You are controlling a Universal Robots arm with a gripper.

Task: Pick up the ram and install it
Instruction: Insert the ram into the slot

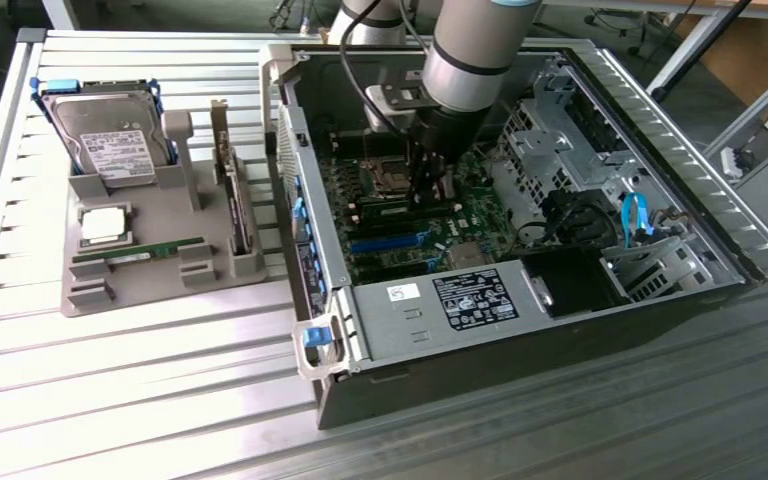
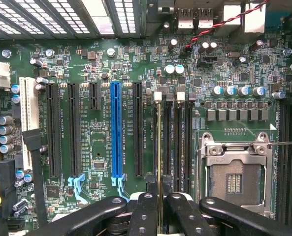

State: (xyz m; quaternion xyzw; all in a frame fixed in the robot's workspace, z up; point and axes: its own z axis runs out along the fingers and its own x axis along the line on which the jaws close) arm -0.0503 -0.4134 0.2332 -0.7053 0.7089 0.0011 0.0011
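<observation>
Only edge-on, ram (image 2: 159, 142) in pincer's (image 2: 159, 200) grip

Printed labels noted on power supply (image 1: 427, 300) and hard drive (image 1: 107, 148); wording not legible. White silkscreen lettering beside blue slot (image 2: 115, 129) likewise illegible.

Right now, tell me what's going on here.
The arm has reached into the open case. Its gripper is shut on the ram. It holds the ram on edge over the motherboard, lined up with the memory slots beside the empty socket. I can't tell whether the ram is fully seated.
</observation>
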